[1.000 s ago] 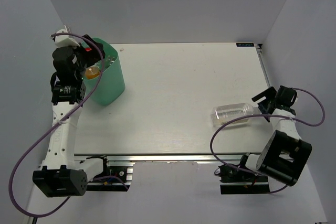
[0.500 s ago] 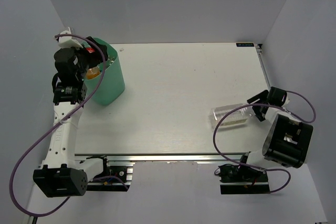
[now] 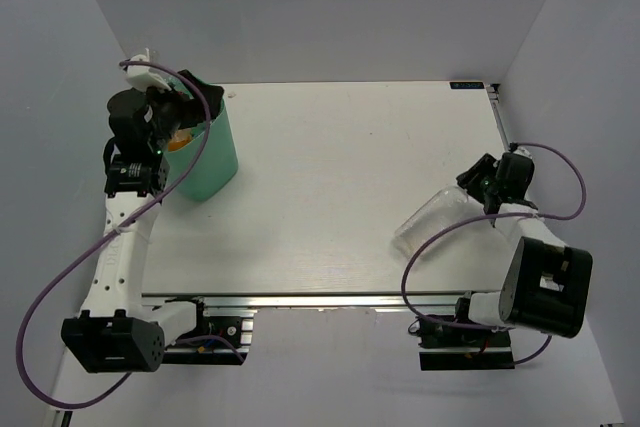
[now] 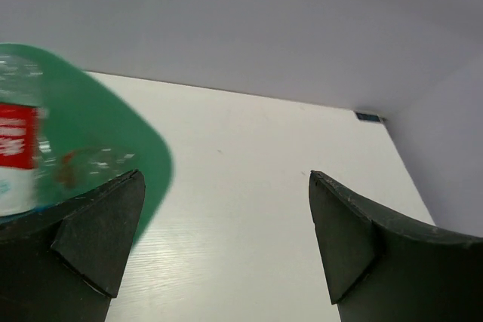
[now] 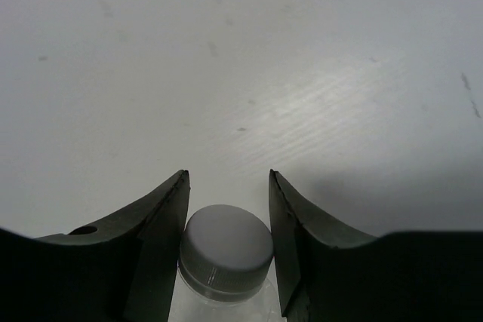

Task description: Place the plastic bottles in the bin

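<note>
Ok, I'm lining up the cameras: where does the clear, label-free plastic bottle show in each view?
Top external: the clear, label-free plastic bottle lies lower right, its neck in the right hand.
Right wrist: only its cap, bottom centre, between the fingers.
Left wrist: not in it.
Shared landmark: the white table.

One bin (image 3: pixel 212 169) and at least three bottles: a clear bottle (image 3: pixel 427 215), an orange-filled bottle (image 3: pixel 177 143), a red-labelled bottle (image 4: pixel 15 137).
</note>
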Available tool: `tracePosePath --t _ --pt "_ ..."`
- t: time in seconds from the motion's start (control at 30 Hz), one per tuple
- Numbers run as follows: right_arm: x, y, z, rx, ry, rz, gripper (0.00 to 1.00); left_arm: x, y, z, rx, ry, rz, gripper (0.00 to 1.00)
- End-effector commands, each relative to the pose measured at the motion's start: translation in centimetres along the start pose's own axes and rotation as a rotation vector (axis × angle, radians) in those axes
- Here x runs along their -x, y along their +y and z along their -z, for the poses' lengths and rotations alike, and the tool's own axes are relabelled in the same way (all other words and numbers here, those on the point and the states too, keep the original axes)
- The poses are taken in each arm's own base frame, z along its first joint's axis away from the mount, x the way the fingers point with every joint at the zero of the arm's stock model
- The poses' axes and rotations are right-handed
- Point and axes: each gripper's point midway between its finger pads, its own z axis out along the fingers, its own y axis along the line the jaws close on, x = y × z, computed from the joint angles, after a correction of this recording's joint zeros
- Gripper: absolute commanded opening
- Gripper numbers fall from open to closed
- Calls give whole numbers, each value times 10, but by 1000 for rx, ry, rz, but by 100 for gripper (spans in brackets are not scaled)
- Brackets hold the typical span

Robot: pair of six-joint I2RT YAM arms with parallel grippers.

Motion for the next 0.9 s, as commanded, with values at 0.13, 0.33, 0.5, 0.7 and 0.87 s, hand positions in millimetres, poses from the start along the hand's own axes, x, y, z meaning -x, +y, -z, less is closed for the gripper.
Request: tracePosePath --t 0.13,0.33,0.5,0.7,0.87 --pt "36 137 78 687 -229 388 0 -55 -95 -14 -427 190 -54 98" --pt "31 212 164 1073 -331 588 0 -135 -188 2 -836 391 -100 98" --pt "36 248 213 1259 -352 557 0 -167 -235 18 -1053 457 -93 98" --pt "39 284 212 1153 -326 394 0 -191 -276 26 -1090 425 -149 98" --pt "40 297 200 1012 -326 286 0 -188 -294 11 -1008 367 -47 98"
